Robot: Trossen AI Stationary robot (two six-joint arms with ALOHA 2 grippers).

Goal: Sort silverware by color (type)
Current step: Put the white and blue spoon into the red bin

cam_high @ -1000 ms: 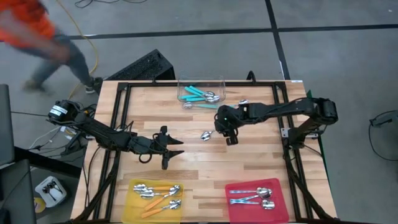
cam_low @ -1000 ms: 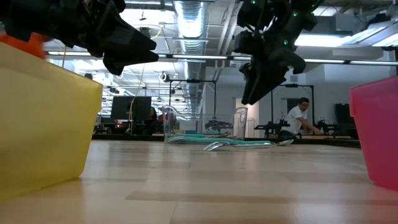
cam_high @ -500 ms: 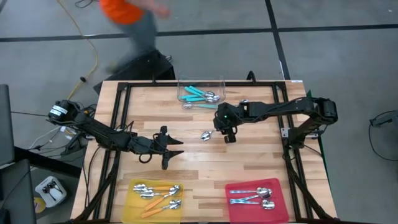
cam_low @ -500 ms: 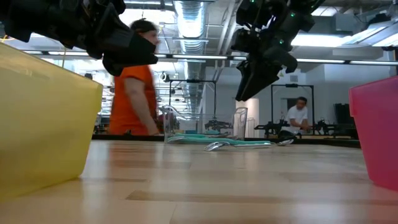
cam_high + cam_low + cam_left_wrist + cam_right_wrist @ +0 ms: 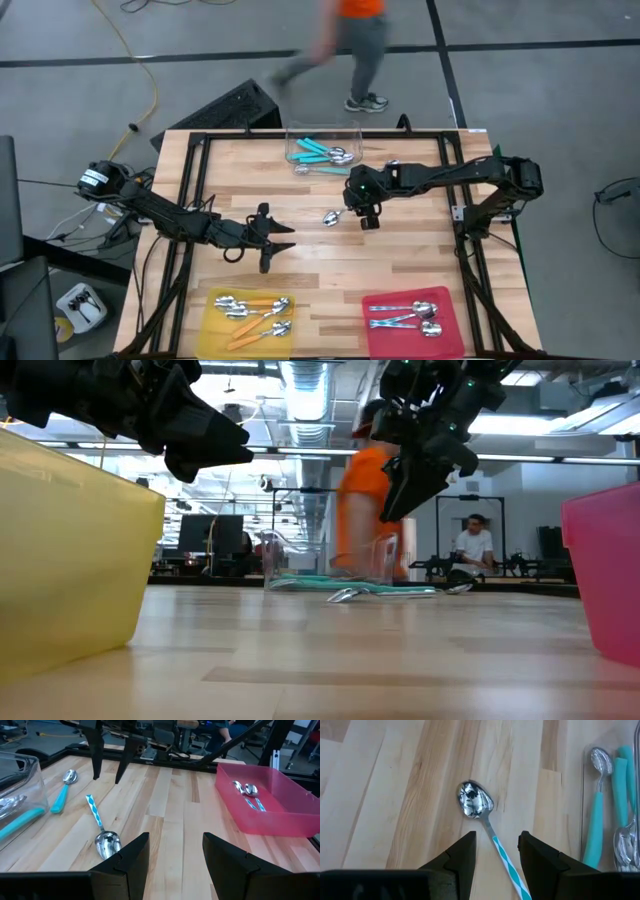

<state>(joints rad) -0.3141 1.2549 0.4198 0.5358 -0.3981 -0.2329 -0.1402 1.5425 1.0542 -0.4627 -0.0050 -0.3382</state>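
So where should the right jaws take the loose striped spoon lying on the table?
Grip the thin striped handle just behind the bowl, coming straight down with the open right gripper straddling it. The spoon lies flat, and its handle is its narrowest part.

Striped-handle spoon (image 5: 101, 831) lying on the desk (image 5: 170, 815), teal spoon (image 5: 64, 791) nearby, red tray (image 5: 260, 815) holding a couple spoons.

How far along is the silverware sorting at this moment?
Mostly done: orange-handled spoons lie in the yellow tray, silver spoons in the red tray, teal spoons in the clear tub. In hand: the right gripper, jaws open, hangs over a striped-handled spoon on the table. The left gripper waits.
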